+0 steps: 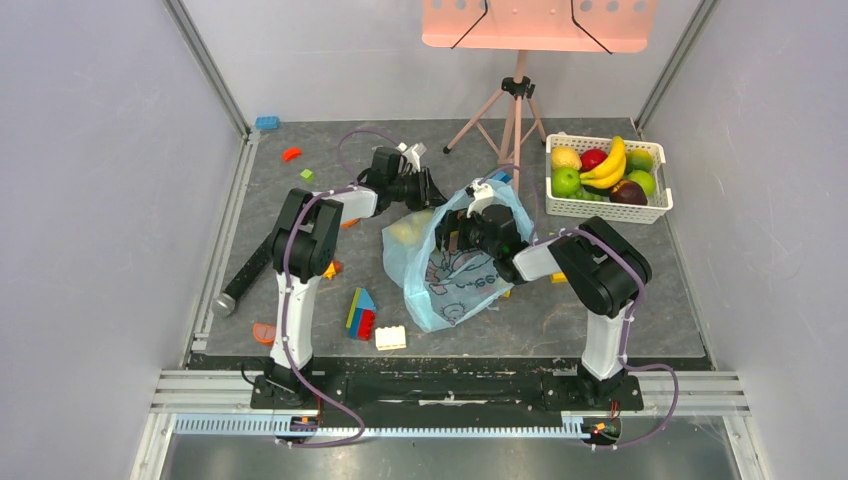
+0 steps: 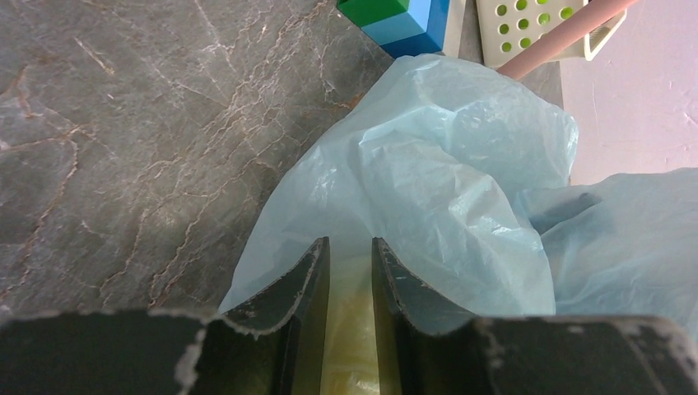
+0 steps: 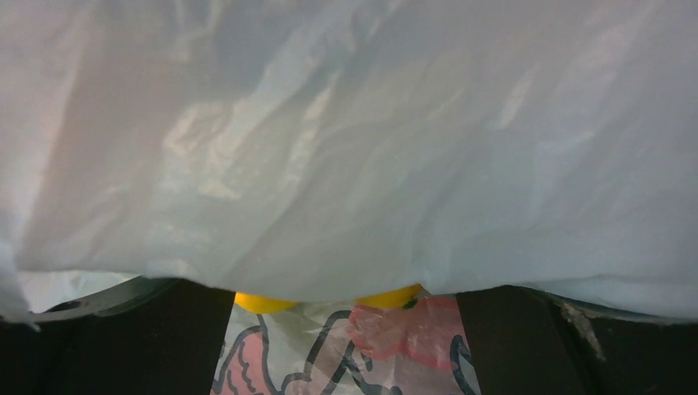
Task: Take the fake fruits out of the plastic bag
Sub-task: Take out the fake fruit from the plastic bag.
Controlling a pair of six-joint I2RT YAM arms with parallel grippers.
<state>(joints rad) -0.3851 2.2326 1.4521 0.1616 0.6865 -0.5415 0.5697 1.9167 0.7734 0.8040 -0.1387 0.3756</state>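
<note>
Left claw [image 2: 350,244] has its fingers drawn narrowly onto a fold of the plastic bag [image 1: 455,290], with pale yellow showing through the film between them. Right claw [image 3: 346,317] is spread wide inside the bag's mouth, a yellow fruit [image 3: 259,303] just ahead. The bag lies mid-way across the tabletop [image 1: 580,310]; its pink-and-dark cartoon print shows, but the lettering is unreadable.

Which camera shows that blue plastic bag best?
The top external view: the plastic bag shows nearly whole, print included. Left wrist catches one crumpled part; right wrist sees close-up film and a strip of print.
</note>
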